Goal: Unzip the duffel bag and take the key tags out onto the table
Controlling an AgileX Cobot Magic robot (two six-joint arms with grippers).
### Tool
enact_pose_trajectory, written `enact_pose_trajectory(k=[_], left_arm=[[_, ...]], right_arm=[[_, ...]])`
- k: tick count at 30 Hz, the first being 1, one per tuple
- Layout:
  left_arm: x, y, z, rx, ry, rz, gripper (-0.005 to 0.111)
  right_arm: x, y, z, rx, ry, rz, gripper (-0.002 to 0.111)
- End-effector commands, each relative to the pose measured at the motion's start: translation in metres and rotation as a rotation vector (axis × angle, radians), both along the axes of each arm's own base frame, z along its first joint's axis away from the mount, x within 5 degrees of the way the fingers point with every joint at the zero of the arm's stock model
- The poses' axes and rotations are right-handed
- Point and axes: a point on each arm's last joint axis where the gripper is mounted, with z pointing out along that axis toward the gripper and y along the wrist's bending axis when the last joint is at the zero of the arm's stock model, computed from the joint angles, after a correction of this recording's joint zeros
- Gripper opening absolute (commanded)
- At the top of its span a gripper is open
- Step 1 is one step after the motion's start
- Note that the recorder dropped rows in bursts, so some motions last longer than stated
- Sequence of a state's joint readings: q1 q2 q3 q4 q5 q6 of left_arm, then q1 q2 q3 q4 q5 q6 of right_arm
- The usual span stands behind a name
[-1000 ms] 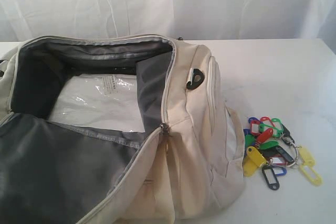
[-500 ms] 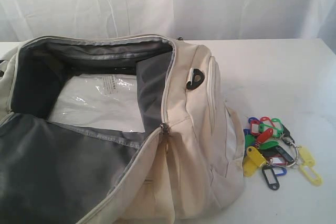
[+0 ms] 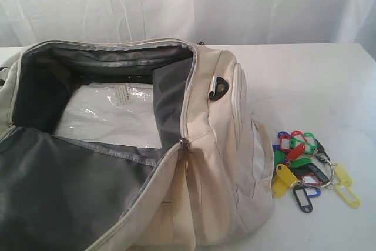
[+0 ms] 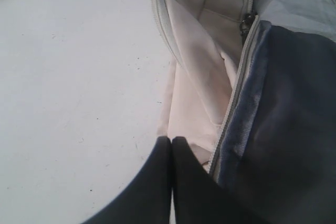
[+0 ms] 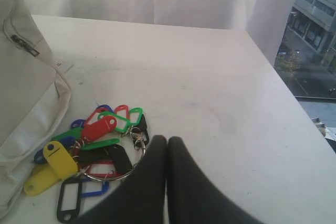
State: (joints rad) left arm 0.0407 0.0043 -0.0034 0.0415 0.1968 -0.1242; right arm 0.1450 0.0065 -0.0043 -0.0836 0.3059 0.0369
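The cream duffel bag (image 3: pixel 217 163) lies unzipped on the white table (image 3: pixel 305 80), its grey lining and a clear plastic packet (image 3: pixel 111 116) showing inside. The bunch of coloured key tags (image 3: pixel 305 168) rests on the table just right of the bag, also seen in the right wrist view as key tags (image 5: pixel 89 150). My right gripper (image 5: pixel 167 141) is shut and empty, held above the table, back from the tags. My left gripper (image 4: pixel 171 141) is shut and empty at the bag's side (image 4: pixel 205 61), by the zip edge. Neither gripper shows in the exterior view.
A white curtain (image 3: pixel 188 4) hangs behind the table. The table's far edge (image 5: pixel 273 72) runs near a window in the right wrist view. Bare tabletop (image 4: pixel 73 87) lies beside the bag in the left wrist view.
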Motion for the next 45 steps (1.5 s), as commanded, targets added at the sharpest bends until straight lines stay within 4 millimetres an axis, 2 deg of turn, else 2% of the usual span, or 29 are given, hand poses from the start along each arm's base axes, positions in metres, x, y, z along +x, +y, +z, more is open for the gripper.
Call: enact_pose_trajectory(k=[1,45], left_arm=[[-0.0002,0.0023,-0.0006,-0.013,-0.006,0.05,0.0],[-0.0001,0.0011,-0.0006,-0.013,-0.005,0.028,0.0]], right_arm=[[-0.0002,0.0003,-0.0007,-0.005,-0.008,0.006,0.0],[-0.0002,0.0001,-0.0007,-0.005,-0.008,0.004,0.0]])
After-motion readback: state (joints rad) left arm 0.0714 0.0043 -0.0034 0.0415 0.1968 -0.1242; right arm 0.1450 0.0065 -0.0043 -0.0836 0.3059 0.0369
